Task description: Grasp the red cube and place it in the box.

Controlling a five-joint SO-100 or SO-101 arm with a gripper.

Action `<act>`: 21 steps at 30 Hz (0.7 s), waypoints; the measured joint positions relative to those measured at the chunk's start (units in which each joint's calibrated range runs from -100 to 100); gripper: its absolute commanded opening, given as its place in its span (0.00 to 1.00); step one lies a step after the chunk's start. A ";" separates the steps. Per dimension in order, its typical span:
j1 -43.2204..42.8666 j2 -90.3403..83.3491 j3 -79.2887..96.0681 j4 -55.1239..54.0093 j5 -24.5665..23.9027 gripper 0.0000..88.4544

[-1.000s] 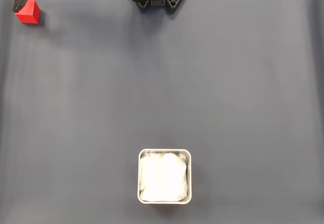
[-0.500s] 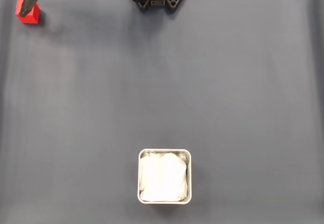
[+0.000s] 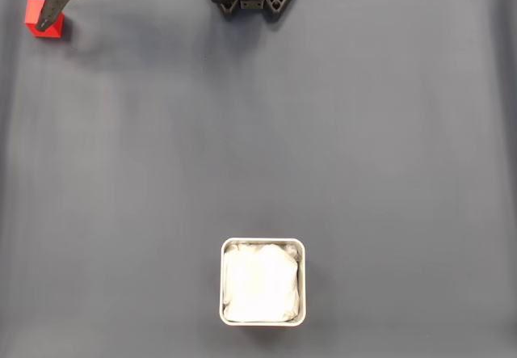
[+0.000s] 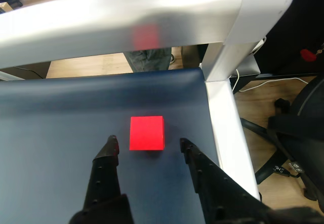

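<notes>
Wrist view shows our gripper (image 4: 148, 145) wide open, holding nothing, the red cube (image 4: 147, 132) just ahead between the fingertips; we should advance straight, then close evenly.

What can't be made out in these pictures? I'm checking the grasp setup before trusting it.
- Fixed view: part of the red cube is hidden by the gripper; its finger gap can't be judged there.
- Fixed view: the box floor is hidden by the white lining.
- Wrist view: the gripper base is cut off by the bottom edge.
</notes>
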 measured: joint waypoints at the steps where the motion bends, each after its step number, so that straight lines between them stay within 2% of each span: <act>1: -0.15 0.00 0.00 -0.08 0.00 0.33; 21: -2.45 4.43 -0.09 -2.55 0.00 0.34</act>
